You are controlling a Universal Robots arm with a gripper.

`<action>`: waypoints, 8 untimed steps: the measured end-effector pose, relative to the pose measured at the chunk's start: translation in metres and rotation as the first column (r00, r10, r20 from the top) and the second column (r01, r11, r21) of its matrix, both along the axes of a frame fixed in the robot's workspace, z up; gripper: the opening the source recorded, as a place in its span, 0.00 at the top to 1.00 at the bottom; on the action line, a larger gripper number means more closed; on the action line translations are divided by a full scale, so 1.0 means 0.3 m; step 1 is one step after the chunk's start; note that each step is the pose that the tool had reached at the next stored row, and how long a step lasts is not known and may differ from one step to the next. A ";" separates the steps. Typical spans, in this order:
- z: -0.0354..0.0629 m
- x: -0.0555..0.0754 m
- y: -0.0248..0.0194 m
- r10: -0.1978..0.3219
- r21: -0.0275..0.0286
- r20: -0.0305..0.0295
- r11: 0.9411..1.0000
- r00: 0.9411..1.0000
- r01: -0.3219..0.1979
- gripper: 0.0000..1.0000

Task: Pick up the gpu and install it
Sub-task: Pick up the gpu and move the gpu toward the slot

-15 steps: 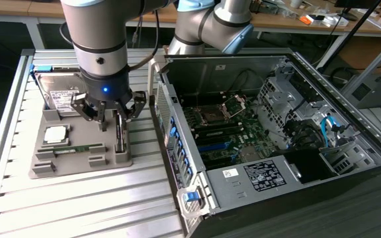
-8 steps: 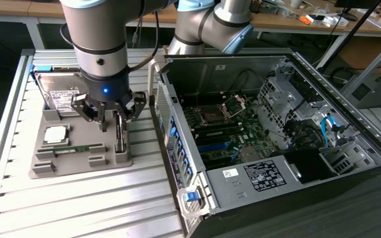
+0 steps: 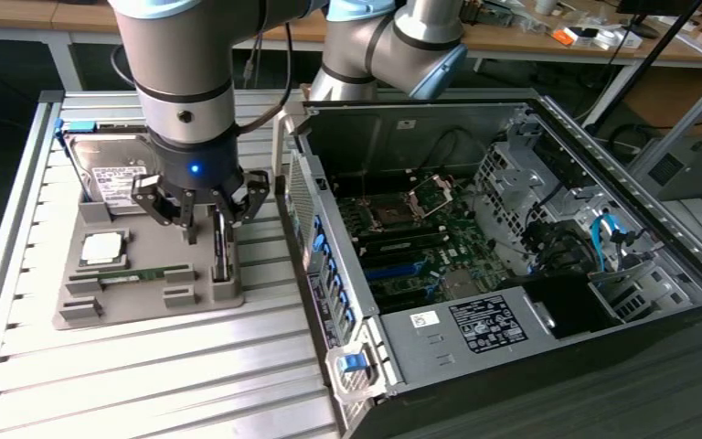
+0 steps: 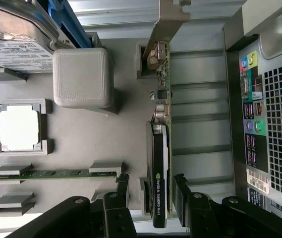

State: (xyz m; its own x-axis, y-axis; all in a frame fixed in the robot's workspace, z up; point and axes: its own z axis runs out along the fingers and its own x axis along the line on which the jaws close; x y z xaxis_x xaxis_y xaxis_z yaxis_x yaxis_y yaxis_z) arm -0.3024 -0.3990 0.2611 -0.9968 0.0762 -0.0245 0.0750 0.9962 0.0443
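Firstly, at the exterior view's left, a slatted metal table (image 3: 143,384) carries a grey tray (image 3: 143,306) with moulded holders. At the tray's far end a silver hard drive (image 3: 110,172) with a white label leans in its holder. Nearer the camera a square processor chip (image 3: 101,247) lies flat in a frame, and just in front of it a narrow green memory stick (image 3: 132,273) lies in its slot. Along the tray's edge towards the exterior view's right, the gpu (image 4: 160,163) stands on its long edge in a slot of the tray, with its silver bracket at the hard drive's end and its black cooler at the other. The gripper (image 3: 202,218) hangs directly over the card with its jaws spread wide. In the wrist view its black fingers (image 4: 180,196) sit one on each side of the cooler end, and bare tray shows between the card and the finger on the memory stick's side, so nothing is grasped. Further to the exterior view's right, just beside the tray, an open computer case (image 3: 473,343) lies on its side with its motherboard (image 3: 412,233) exposed.
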 end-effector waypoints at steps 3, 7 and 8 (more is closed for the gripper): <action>-0.003 0.000 0.000 0.000 0.000 0.000 1.000 1.000 0.000 0.52; -0.006 0.001 0.001 0.000 0.000 0.000 1.000 1.000 0.000 0.52; -0.007 0.001 0.001 0.000 0.000 0.000 1.000 1.000 0.000 0.52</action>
